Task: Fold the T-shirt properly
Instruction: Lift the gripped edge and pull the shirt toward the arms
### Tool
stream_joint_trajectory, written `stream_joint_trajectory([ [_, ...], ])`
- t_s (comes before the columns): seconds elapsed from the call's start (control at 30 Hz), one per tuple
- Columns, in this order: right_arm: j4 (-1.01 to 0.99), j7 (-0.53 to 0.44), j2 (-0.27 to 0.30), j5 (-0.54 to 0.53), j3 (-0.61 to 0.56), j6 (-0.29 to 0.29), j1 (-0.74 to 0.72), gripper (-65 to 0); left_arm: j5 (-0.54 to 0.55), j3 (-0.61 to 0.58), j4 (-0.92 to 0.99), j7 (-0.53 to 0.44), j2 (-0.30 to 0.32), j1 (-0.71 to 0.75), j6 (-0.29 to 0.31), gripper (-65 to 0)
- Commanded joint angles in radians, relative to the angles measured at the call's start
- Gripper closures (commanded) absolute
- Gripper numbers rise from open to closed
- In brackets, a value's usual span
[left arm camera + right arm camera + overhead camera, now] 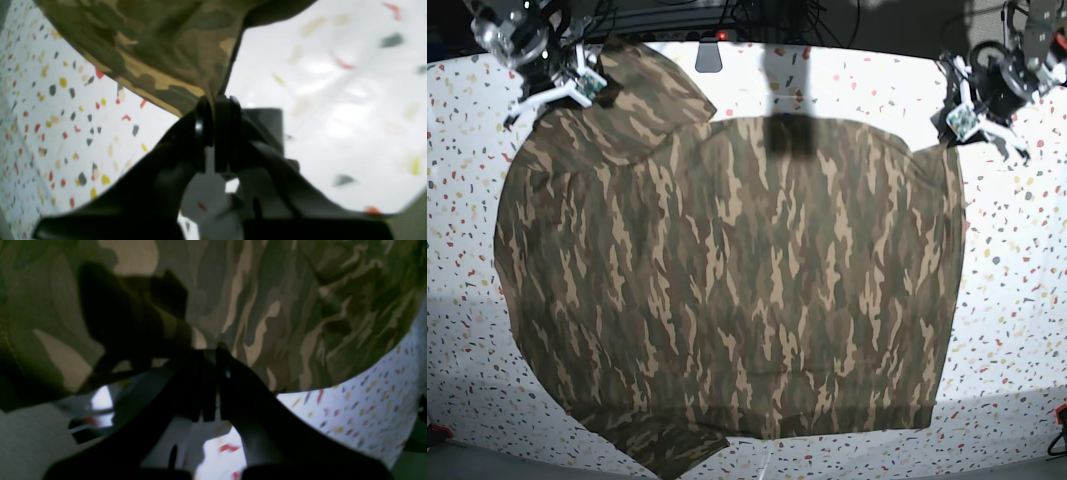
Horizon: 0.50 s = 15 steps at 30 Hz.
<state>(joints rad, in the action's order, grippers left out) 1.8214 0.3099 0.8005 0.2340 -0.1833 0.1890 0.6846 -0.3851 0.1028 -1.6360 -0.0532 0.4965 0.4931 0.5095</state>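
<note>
The camouflage T-shirt [727, 280] lies spread wide over the speckled table [1017, 300]. In the base view my left gripper [960, 125] is at the shirt's far right corner. The left wrist view shows this gripper [215, 100] shut on a pinched edge of the T-shirt [160, 50], which rises off the table. My right gripper [587, 88] is at the shirt's far left corner. In the right wrist view it [213, 351] is shut with the T-shirt [283, 306] meeting its tips, and a fold of cloth hangs lifted beside it.
Dark cables and equipment [717, 15] run along the table's far edge, with a small grey block [709, 55] just in front. The shirt's near hem reaches close to the table's front edge. A small red object [1059, 412] sits at the near right.
</note>
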Motion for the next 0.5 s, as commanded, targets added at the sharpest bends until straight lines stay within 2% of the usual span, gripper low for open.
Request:
stream_joint_trajectory([
  [0.0, 0.014, -0.013, 0.014, 0.001, 0.007, -0.018, 0.021, 0.0, 0.035, 0.009, -0.035, -0.021, 0.027, 0.020, -0.041, 0.0],
  [0.07, 0.020, -0.014, 0.014, 0.001, 0.007, -0.044, 0.060, 0.0, 0.065, 0.010, -0.058, -0.022, 0.044, 0.059, -0.100, 0.0],
  [0.13, 0.027, -0.014, 0.014, 0.003, 0.007, -0.071, 0.102, 0.0, 0.064, 0.021, -0.063, -0.022, 0.049, 0.084, -0.126, 0.0],
  [0.3, 0.056, -0.014, 0.014, 0.103, 0.019, -0.190, 0.227, 0.0, 0.075, 0.067, -0.063, -0.023, 0.049, 0.128, -0.129, 0.0],
  [0.4, 0.086, -0.016, 0.013, 0.129, 0.049, -0.248, 0.307, 0.0, 0.133, 0.101, -0.064, -0.030, 0.050, 0.157, -0.129, 0.0],
  [0.47, 0.111, -0.019, 0.013, 0.133, 0.070, -0.281, 0.356, 0.0, 0.135, 0.120, -0.064, -0.041, 0.048, 0.177, -0.129, 0.0],
])
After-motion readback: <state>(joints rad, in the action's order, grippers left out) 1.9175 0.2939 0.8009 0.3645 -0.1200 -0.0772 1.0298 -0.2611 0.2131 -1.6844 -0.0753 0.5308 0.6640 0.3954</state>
